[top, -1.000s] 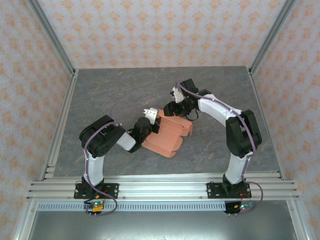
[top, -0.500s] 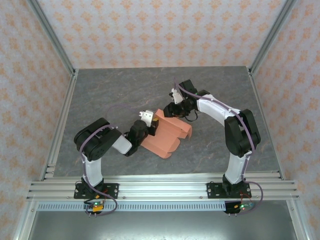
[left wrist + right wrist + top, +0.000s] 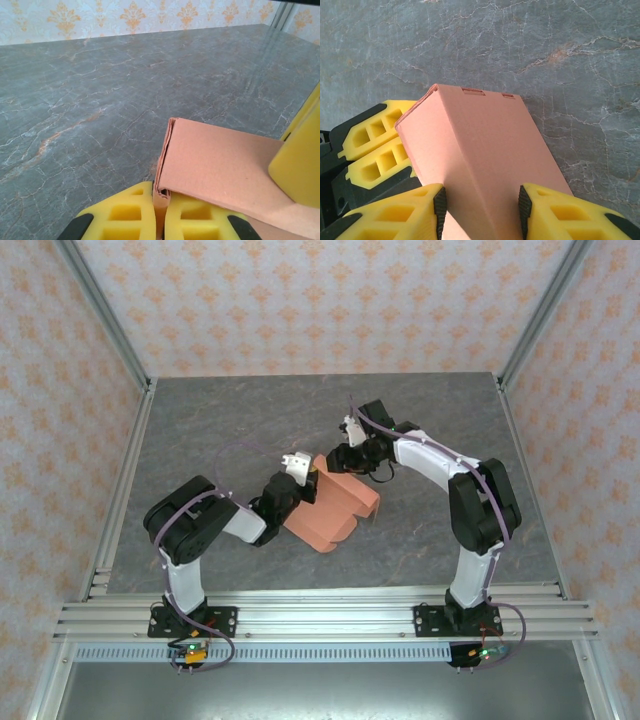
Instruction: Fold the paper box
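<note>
From above, the box [image 3: 335,512] lies in the middle of the table [image 3: 200,430]. It is partly folded. Its long side runs from far to near, a bit slanted to the left. The left claw [image 3: 310,486] is at the box's left edge. The right claw [image 3: 346,468] is at its far end.

In the left wrist view, the left claw [image 3: 161,216] is pressed together. It pinches a thin edge of the box [image 3: 225,165] between its yellow fingers [image 3: 127,220]. The box goes off to the right and lies low over the table. A yellow finger [image 3: 300,155] of the right claw touches it at the right.

In the right wrist view, the right claw [image 3: 480,216] is half spread. The box [image 3: 475,145] fills the gap, and both fingers [image 3: 395,220] touch it. The box points straight away from this claw, its far end held up over the table. The left claw [image 3: 375,150] sits at the box's left side.
</note>
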Available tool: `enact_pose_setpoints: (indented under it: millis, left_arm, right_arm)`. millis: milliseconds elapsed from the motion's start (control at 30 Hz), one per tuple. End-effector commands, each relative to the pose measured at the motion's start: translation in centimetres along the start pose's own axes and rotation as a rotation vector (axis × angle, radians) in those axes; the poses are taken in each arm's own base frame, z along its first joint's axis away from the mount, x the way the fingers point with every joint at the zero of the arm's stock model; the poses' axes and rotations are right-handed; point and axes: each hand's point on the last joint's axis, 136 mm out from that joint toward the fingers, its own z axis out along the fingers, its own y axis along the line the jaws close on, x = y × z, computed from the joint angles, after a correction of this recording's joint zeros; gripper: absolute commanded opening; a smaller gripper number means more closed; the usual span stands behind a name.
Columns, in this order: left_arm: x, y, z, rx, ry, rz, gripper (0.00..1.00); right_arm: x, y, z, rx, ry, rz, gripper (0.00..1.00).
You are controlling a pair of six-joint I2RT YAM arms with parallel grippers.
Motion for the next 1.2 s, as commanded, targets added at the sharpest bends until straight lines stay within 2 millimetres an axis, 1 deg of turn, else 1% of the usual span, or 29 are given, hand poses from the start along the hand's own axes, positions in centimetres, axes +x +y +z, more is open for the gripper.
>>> enact_pose_setpoints:
  millis: [0,33,67,100,167,267,333,367,400,433,467,533,667,767,900,1067,1167]
  left_arm:
    - [-0.2,-0.4,0.7,0.004,-0.018,-0.004,0.07]
    - [-0.2,-0.5,0.6,0.010,-0.018,-0.004,0.10]
    - [1.0,-0.4,0.9,0.009,0.008,0.001,0.14]
    - [1.3,-0.5,0.9,0.016,0.013,0.003,0.17]
    - [1.5,-0.6,1.0,0.020,0.016,0.004,0.21]
    - [1.9,-0.5,1.3,0.014,0.011,-0.003,0.22]
    - [2.2,-0.5,2.0,0.013,0.016,-0.034,0.21]
    - [2.5,-0.9,2.6,0.030,0.028,-0.039,0.20]
    - [2.5,-1.5,2.8,0.060,0.027,-0.035,0.19]
    - [2.5,-1.7,2.8,0.068,0.028,-0.037,0.18]
    - [2.4,-1.6,2.9,0.060,0.027,-0.042,0.17]
    - [2.4,-1.6,2.8,0.060,0.020,-0.044,0.10]
    - [2.4,-1.4,2.8,0.047,0.023,-0.042,0.00]
    - [2.6,-1.0,2.6,0.022,0.023,-0.035,0.00]
    - [2.7,-0.6,2.2,-0.014,0.019,-0.026,0.00]
    - [3.3,-0.9,1.6,-0.019,0.023,0.003,0.00]
    - [3.4,-0.8,1.1,-0.037,0.024,0.007,0.00]
  right_arm:
    - [2.5,-0.3,0.8,0.016,0.058,0.049,0.44]
    - [2.6,-0.4,0.8,0.016,0.052,0.052,0.44]
    - [2.6,-0.5,0.9,0.019,0.051,0.054,0.44]
    - [2.7,-0.5,0.9,0.021,0.051,0.055,0.43]
    - [2.7,-0.7,0.9,0.027,0.050,0.056,0.43]
    - [2.7,-0.8,1.0,0.029,0.052,0.051,0.43]
    - [2.6,-0.7,1.1,0.024,0.052,0.047,0.42]
    - [2.6,-0.7,1.2,0.021,0.053,0.046,0.42]
    - [2.6,-0.6,1.2,0.016,0.054,0.046,0.41]
    - [2.6,-0.6,1.3,0.013,0.060,0.046,0.41]
    - [2.6,-0.5,1.3,0.010,0.063,0.041,0.41]
    - [2.8,-0.6,1.3,0.015,0.064,0.043,0.41]
    - [3.0,-0.7,1.1,0.022,0.062,0.044,0.42]
    - [2.8,-0.7,0.6,0.035,0.041,0.042,0.44]
    - [2.8,-1.3,0.1,0.073,0.018,0.038,0.45]
    - [2.9,-2.2,-0.1,0.124,0.000,0.048,0.45]
    - [2.3,-2.1,-1.1,0.133,-0.046,0.060,0.48]
